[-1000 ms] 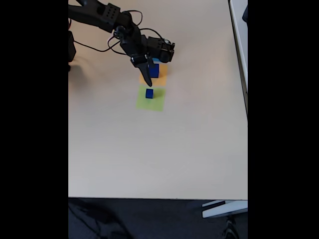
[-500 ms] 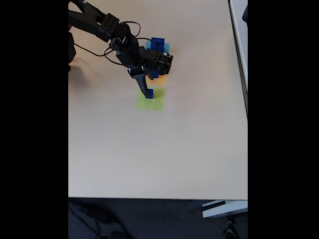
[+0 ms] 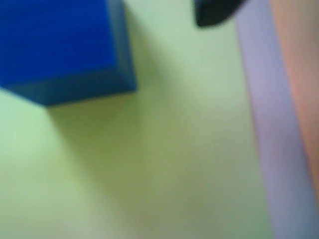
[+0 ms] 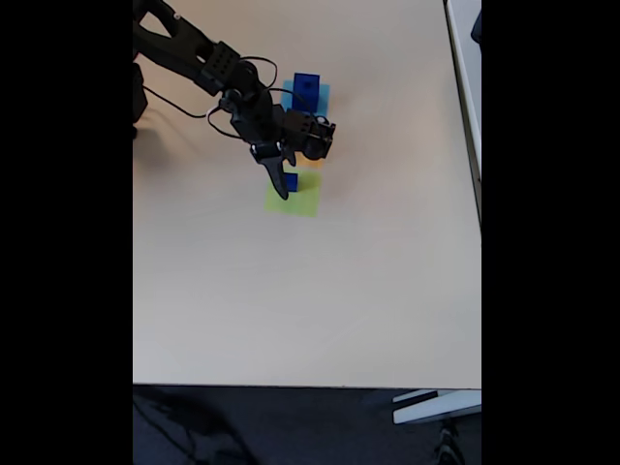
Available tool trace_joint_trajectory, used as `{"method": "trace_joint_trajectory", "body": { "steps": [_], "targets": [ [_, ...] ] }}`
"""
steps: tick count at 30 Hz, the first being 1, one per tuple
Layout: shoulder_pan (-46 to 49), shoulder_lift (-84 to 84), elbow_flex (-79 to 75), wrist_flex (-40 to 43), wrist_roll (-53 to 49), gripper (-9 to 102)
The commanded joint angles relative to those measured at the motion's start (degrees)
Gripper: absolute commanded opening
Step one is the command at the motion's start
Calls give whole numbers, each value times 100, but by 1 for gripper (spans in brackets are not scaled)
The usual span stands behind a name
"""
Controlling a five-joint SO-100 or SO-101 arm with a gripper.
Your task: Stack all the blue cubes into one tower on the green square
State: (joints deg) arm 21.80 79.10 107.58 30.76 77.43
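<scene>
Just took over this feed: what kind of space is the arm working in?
Probably an office or lab bench: a plain beige table on dark carpet, with flat coloured squares such as the pale green square and a small dark blue cube.

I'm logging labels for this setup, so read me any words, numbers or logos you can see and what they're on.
None can be read. The blue cube on the green square has plain faces in the blurred wrist view, and the arm and the other blue cube are too small in the fixed view to show any print.

Bare desk (image 4: 320, 291) lies open in front of the green square (image 4: 302, 201) — the small cube (image 4: 292, 181) stands on it, and behind it a farther blue cube (image 4: 306, 89) stands in the way.
</scene>
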Motion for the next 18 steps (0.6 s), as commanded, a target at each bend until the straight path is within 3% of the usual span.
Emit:
{"method": "trace_joint_trajectory", "body": {
  "steps": [1,18],
  "targets": [
    [79,-35,-149,-185,-70,37],
    [176,-202,-220,-281,-114,28]
  ]
}}
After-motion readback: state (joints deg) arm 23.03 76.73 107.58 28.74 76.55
